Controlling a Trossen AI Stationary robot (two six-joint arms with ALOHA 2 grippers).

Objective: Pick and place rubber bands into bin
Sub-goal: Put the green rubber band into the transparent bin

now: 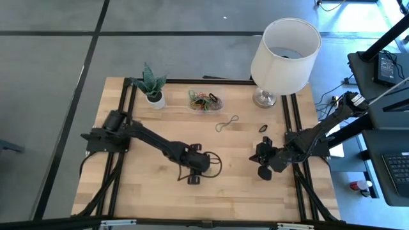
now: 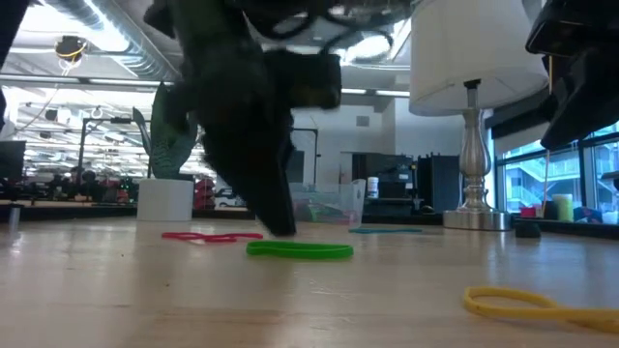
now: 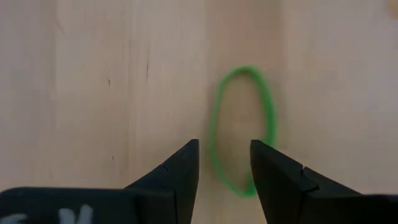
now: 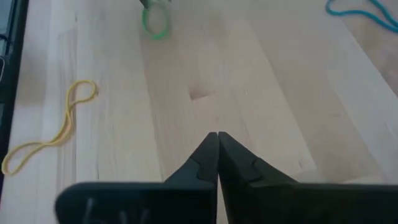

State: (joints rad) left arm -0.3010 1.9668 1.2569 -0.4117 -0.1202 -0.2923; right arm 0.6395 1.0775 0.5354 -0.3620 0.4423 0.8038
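Your left claw (image 3: pixel 224 163) stood open and empty over the green rubber band (image 3: pixel 242 127), whose long axis ran straight ahead between its fingers, slightly toward one, while the right claw (image 4: pixel 217 149) waited shut near the surface's right edge.

Green rubber band (image 3: pixel 242 130) blurred in left wrist view; near end partly hidden behind one fingertip of the left gripper (image 3: pixel 224 163). Same band hard to make out from above beside that gripper. Contents of the bin (image 1: pixel 206 101) a tangle, single loops too small to separate; colours beyond green and red uncertain. Yellow band (image 2: pixel 542 304) cut off at picture edge in low view. Bin partly hidden behind left arm there. Lamp (image 2: pixel 471 58) cropped at top.
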